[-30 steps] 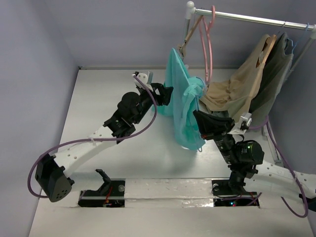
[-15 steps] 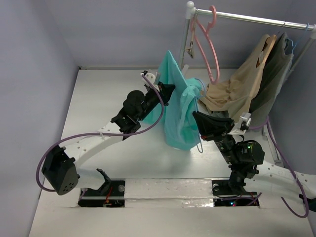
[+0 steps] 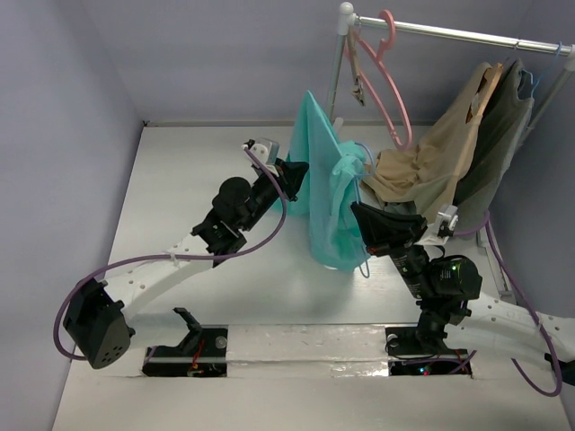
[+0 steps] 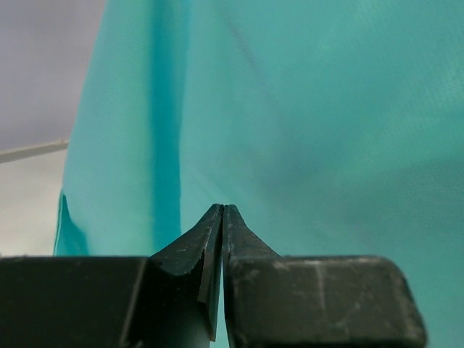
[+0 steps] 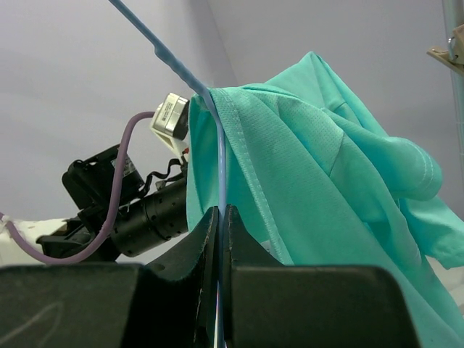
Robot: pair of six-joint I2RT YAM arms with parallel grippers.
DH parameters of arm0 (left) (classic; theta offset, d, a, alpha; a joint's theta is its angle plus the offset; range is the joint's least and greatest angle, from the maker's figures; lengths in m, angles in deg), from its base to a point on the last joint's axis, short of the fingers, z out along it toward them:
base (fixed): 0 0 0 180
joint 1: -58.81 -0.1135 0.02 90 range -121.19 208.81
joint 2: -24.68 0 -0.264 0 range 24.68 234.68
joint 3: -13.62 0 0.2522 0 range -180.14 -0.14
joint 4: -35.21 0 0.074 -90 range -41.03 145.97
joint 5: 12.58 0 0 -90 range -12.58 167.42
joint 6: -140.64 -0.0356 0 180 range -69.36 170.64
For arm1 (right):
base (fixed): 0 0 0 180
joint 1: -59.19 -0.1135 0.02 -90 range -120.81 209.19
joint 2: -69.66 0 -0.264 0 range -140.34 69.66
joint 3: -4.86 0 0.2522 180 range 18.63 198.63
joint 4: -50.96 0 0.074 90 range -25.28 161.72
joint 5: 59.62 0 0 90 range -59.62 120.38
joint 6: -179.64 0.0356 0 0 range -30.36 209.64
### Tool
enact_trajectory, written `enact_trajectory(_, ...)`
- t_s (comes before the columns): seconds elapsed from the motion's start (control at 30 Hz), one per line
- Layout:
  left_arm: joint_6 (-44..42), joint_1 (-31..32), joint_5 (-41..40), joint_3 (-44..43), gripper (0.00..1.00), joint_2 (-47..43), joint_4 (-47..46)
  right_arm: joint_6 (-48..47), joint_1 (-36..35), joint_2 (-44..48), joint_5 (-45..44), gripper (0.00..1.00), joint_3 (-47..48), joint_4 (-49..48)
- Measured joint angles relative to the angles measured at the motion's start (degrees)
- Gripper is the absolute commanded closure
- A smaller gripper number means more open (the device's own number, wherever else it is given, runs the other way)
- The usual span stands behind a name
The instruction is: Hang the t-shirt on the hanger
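Drawn back a little toward its own base since half a second ago, the left gripper (image 4: 222,210) has its fingertips pressed together right against the t-shirt (image 4: 312,109); whether cloth is pinched between them I cannot tell. The right gripper (image 5: 220,212) is clamped on the hanger (image 5: 222,152), holding it above the table (image 3: 180,162) with the shirt draped over its raised arm. The drape looks lopsided, so the dressing seems only partly done.

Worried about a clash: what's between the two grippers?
Only the t-shirt, draped on the hanger that the right gripper pinches; the top view shows it between that and the left gripper.
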Motion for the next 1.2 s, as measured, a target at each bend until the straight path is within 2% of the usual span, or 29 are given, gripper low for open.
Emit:
enact_trajectory(0.1,-0.24,-0.07,-1.38,0.22,0.98,-0.20,-0.04,0.07,0.00,0.07,0.44,1.00,0.00,0.09)
enact_trajectory(0.17,-0.98,-0.33,-1.44,0.22,0.74,-0.13,-0.02,0.26,0.00,0.07,0.68,1.00,0.00,0.11)
enact_trajectory(0.2,-1.51,-0.37,-1.46,0.02,0.52,0.02,0.22,0.42,0.00,0.07,0.83,1.00,0.00,0.20)
enact_trajectory(0.27,-2.56,-0.39,-1.79,-1.27,0.38,0.96,1.01,0.72,0.00,0.07,1.29,1.00,0.00,0.35)
enact_trajectory(0.33,-3.08,-0.68,-2.71,-2.64,0.35,2.03,1.57,1.27,0.00,0.39,1.86,1.00,0.00,1.05)
enact_trajectory(0.6,-3.93,-2.78,-3.19,-4.66,0.41,3.80,1.64,2.60,0.00,4.17,3.10,1.00,0.02,4.17)
enact_trajectory(0.63,-3.93,-2.78,-2.93,-5.14,0.47,4.35,1.53,2.80,0.00,4.46,3.28,1.00,0.02,4.42)
enact_trajectory(0.67,-3.91,-2.86,-2.45,-5.53,0.59,4.92,1.22,2.86,0.00,4.72,3.45,1.00,0.07,4.68)
enact_trajectory(0.77,-3.85,-2.97,-0.15,-6.54,0.79,6.82,0.22,3.10,0.00,5.09,3.76,1.00,0.11,5.03)
enact_trajectory(0.8,-3.89,-2.97,0.72,-6.91,0.92,7.45,-0.22,3.26,0.00,5.07,3.80,1.00,0.11,5.14)
enact_trajectory(0.83,-3.63,-2.97,1.73,-7.26,0.98,8.20,-0.72,3.32,0.00,5.05,3.82,1.00,0.11,5.29)
enact_trajectory(1.03,-3.52,-2.99,4.72,-7.74,1.00,9.27,-2.25,3.45,0.00,4.98,3.78,1.00,0.11,5.55)
enact_trajectory(1.2,-3.37,-2.97,4.76,-5.70,1.00,6.56,-3.21,3.39,0.00,5.62,3.50,1.00,0.11,5.44)
